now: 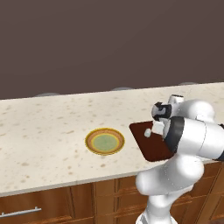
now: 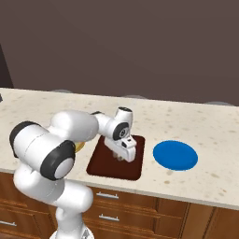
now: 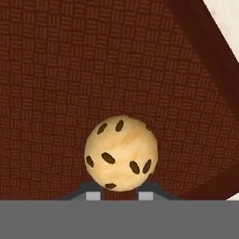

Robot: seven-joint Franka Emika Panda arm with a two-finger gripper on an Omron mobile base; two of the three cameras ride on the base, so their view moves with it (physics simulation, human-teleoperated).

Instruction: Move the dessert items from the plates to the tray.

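Observation:
A round tan dessert item (image 3: 120,153) with dark specks sits between my gripper's (image 3: 120,195) two fingertips, just above the woven floor of the dark reddish-brown tray (image 3: 70,70). From the base cameras, my gripper (image 2: 122,157) points down over the middle of the tray (image 2: 105,164), and the item shows as a small pale lump (image 1: 148,132) at the hand's tip. The yellow-rimmed plate (image 1: 105,141) with a green centre lies bare to the tray's left. On the tray's right lies the bare blue plate (image 2: 175,155).
The speckled counter (image 1: 43,131) runs wide to both sides, with a dark wall behind it. Wooden drawers (image 2: 116,205) sit under its front edge. My own arm (image 2: 70,135) hides part of the yellow-rimmed plate in the right base view.

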